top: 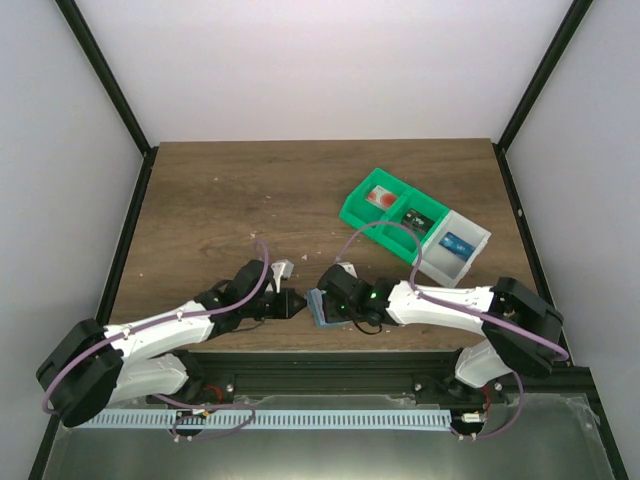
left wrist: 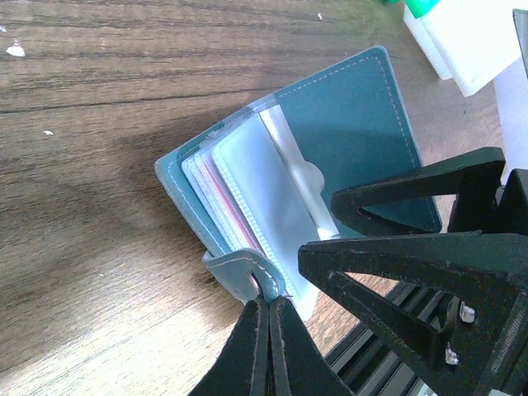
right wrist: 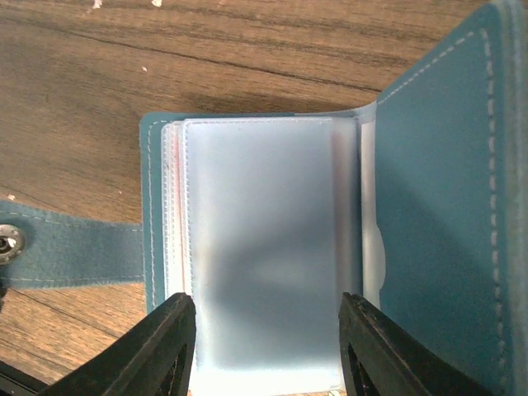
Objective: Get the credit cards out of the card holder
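The teal card holder lies open on the wood near the front edge. In the left wrist view it shows frosted clear sleeves fanned out, with thin pale and pink-red card edges tucked between them. My left gripper is shut on the holder's teal strap. My right gripper is open, its fingers straddling the top sleeve of the holder. Card faces are hidden; a reddish edge shows at the sleeves' left side. In the top view both grippers meet, left and right.
A green compartment bin and a white bin holding small items stand at the back right. The black front rail runs just in front of the holder. Small crumbs lie scattered on the wood.
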### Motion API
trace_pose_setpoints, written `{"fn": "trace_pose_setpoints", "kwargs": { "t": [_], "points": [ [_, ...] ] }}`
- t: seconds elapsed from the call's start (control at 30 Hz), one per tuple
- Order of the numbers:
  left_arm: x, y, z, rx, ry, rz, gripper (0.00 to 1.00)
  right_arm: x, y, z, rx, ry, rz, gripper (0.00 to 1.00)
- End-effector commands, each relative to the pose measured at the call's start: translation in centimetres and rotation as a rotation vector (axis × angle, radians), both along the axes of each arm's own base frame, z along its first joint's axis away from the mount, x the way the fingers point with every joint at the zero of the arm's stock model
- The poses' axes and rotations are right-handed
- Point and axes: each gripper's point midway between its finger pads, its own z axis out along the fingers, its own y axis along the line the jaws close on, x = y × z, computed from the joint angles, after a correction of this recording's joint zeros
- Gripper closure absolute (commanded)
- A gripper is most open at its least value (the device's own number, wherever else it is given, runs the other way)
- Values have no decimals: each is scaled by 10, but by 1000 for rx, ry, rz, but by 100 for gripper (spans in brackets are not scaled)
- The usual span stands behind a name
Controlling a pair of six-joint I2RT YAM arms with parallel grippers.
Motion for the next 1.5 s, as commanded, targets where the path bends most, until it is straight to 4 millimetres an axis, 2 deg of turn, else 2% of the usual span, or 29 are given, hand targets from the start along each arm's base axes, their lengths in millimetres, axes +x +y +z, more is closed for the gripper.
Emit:
{"fn": "trace_pose_setpoints", "kwargs": {
  "t": [0.0,0.1,0.27,0.63,0.8,0.93,1.03,1.1,1.2,1.3,1.47],
  "points": [
    [2,-1,-1,-12,-9,2,100,-1,-5,-1,-21,-12,-1,51],
    [1,-1,-1,-13,-9,1,100,-1,-3,-3,-23,-7,6,53],
    [1,-1,-2,-13,-9,-1,100,-4,11,1,31,1,54,45],
    [0,-2,-4,-17,-2,-6,100,-2,7,-16,-31,13,43,43],
    [0,-1,-4,-17,0,-6,100,-2,8,-15,-30,11,47,44],
    [0,0,-7,-1,-2,-2,100,-2,12,-10,-4,8,59,42],
    [5,7,-10,52,-8,30,86,-1,11,-8,-4,0,55,42],
    [11,14,-5,90,-22,69,75,-2,11,-9,0,2,56,44],
    [17,17,17,76,-64,101,62,-3,12,-11,7,8,57,48],
    [16,13,45,-11,-103,106,59,-3,12,-13,10,10,55,53],
    [4,-9,63,-182,-72,30,59,-3,16,-10,31,10,55,54]
  ]
}}
